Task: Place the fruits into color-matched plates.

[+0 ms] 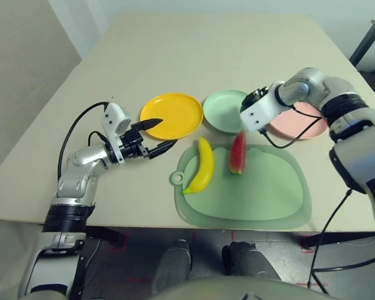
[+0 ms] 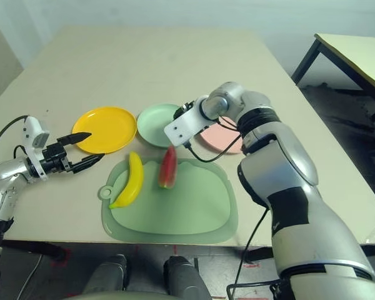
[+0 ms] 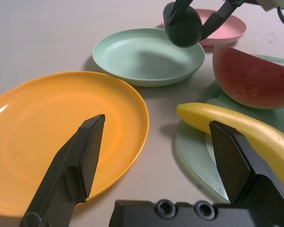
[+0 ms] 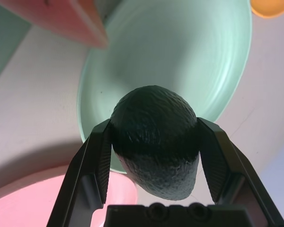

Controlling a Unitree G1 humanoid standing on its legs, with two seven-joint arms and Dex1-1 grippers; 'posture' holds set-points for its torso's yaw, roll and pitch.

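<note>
**Fruits: avocado's in the air over its plate, the other two waiting on the mat**

Going left to right. The left gripper (image 1: pixel 157 134) hangs near the table's left edge with its two black fingers spread wide and nothing between them. It's pointing across at the round shallow yellow plastic plate (image 1: pixel 175 115), with one finger over that plate's near rim, and the wrist view has the banana's tip right by the other finger. My guess is it's parked there so the banana-to-yellow move is short.

Next is the curved yellow toy banana (image 1: pixel 201 166), lying on the left part of the large pale green cutting mat (image 1: pixel 262 194), close to the mat's ring tab. Beside it the red toy watermelon wedge with green rind (image 1: pixel 237 153) stands on its rind near the mat's far edge. Both look untouched, so I'd say two thirds of the job is left.

Behind the mat sits the round pale mint green plate (image 1: pixel 223 110), and this is where the action is: the right gripper (image 4: pixel 154 142) is clamped on the dark green oval toy avocado (image 4: pixel 155 140), one finger on each side. It's held in the air, tilted down over the plate's right rim. Looks like a drop-in is being lined up, green to green.

Furthest right, the round pale pink plate (image 1: pixel 309 128) has nothing in it, partly hidden behind the right arm. That'd be the watermelon's home.
</note>
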